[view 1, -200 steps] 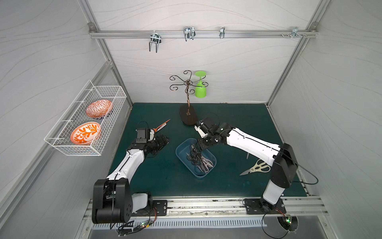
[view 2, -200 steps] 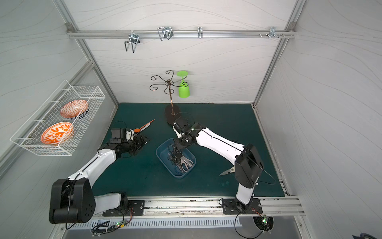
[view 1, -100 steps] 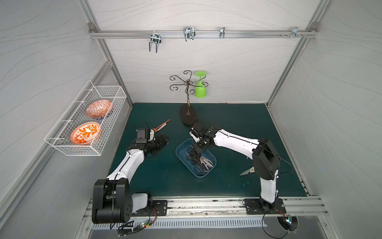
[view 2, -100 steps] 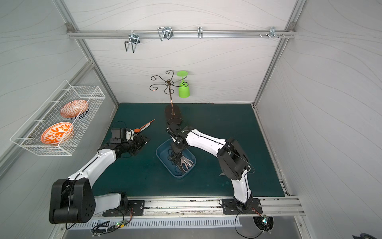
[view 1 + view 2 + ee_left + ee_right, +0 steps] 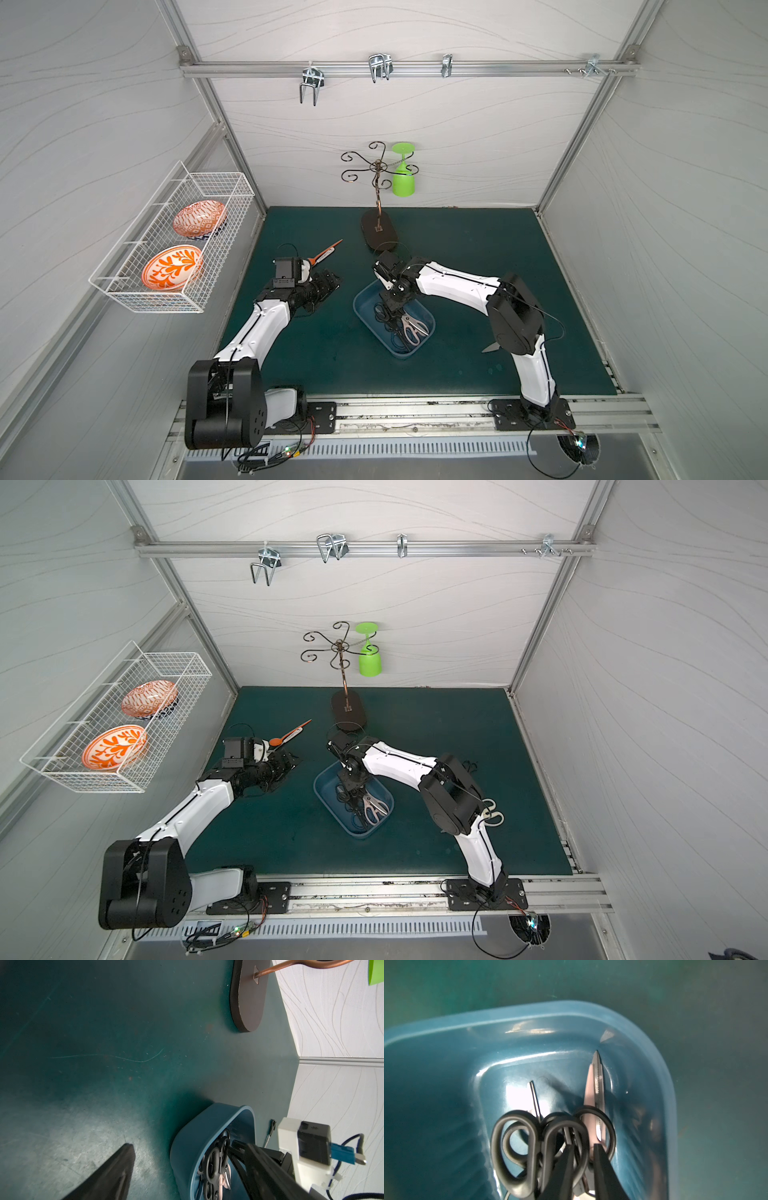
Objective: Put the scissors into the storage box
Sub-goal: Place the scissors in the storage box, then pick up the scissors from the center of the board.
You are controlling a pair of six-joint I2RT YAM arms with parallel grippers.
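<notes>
The blue storage box sits mid-mat and holds several scissors: black-handled pairs, a pink-bladed pair and a white-handled pair. My right gripper points down into the box's far end. Its jaws stand slightly apart, with a black handle loop loose between them. Another cream-handled pair of scissors lies on the mat, partly hidden behind my right arm. My left gripper hovers left of the box, open and holding nothing.
A dark oval stand base with a hanging green cup is behind the box. An orange-and-white tool lies by my left wrist. A thin black-handled tool rests beyond the box. The wire basket hangs on the left wall.
My right arm's elbow swung toward the middle, now covering the cream scissors on the mat. The gripper dropped lower into the box and its jaws parted a little. The left arm stayed still.
</notes>
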